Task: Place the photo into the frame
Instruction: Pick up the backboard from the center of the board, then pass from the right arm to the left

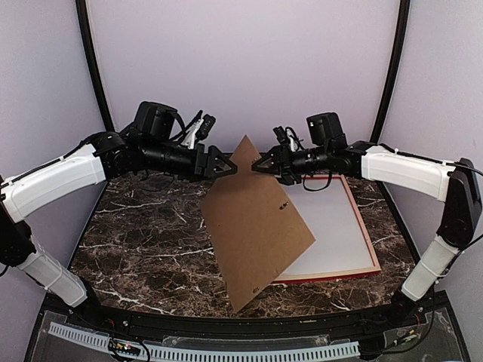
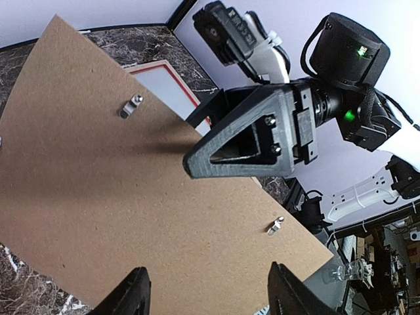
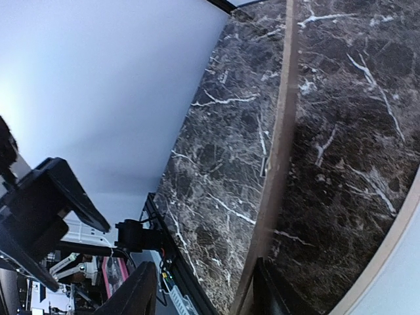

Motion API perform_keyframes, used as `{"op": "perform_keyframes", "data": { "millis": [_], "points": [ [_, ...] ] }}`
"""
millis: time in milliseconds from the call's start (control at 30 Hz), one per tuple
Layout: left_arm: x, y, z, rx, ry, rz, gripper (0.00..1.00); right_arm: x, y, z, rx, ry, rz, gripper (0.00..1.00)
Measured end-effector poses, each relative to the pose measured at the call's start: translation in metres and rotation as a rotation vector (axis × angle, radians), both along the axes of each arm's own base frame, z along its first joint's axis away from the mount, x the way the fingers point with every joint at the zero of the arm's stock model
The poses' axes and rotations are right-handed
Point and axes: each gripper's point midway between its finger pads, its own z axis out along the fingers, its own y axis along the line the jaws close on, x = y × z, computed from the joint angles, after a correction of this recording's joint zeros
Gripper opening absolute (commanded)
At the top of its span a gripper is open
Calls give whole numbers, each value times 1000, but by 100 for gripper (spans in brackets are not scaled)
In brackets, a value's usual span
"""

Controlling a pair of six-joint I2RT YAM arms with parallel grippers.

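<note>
We read this as the step of getting the backing out of the way. The brown backing board [image 1: 253, 219] stands tilted, with its near corner down on the marble surface [image 1: 143, 226] and its top corner up between both arms. Its long axis runs from that top corner down toward us.

On the right end effector [image 1: 260, 164] the jaws are part open and straddle the board's top edge. In the wrist view the board runs edge-on between its fingers [image 3: 134, 292], hard by one with a clear gap to the other, so we see nothing clamped.

On the left end effector [image 1: 226, 167] the jaws are part open and empty. It faces the clip side of the board (two metal turn clips [image 2: 131, 105] show). Its tip sits at the board's left edge, and we cannot tell whether it touches.

The frame [image 1: 332, 276] lies flat on the surface, right of and below the right end effector, with its left part hidden behind the board. The right arm is nearer to it, and the board stands between the left arm and the frame. A pale panel [image 1: 332, 226] sits inside the frame. Whether that is the photo's back or another sheet, we cannot tell. The photo's printed side shows in no view.

Our call is that the board must go left, away from the frame, before anything goes in. Any grip would be at one corner only, so we expect the board to swing.
</note>
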Motion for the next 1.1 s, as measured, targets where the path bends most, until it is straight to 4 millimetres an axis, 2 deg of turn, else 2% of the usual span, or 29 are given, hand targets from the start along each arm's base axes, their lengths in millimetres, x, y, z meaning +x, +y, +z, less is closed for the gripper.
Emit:
{"op": "perform_keyframes", "data": {
  "millis": [200,300,333,467,567,733,833,933,1100],
  "points": [
    [1,5,-3,18,-21,18,63,-3,-10,-33,-122,30,0,25],
    [0,12,-10,37,-24,35,64,-3,-11,-53,-171,52,6,4],
    [-1,14,-14,46,-22,41,64,-2,-11,-60,-183,60,7,0],
    [-3,24,-30,83,-14,70,64,0,-11,-79,-202,90,12,0],
    [-4,31,-47,113,2,88,65,1,-13,-84,-192,97,9,0],
    [-5,54,-97,180,83,129,66,6,-18,-88,-160,115,1,0],
    [-4,73,-130,209,148,169,68,8,-26,-91,-137,138,-11,0],
    [-6,92,-152,214,196,202,69,14,-37,-88,-113,154,-36,0],
    [-12,99,-163,162,211,203,71,32,-55,-63,-50,114,-98,0]
  ]
}}
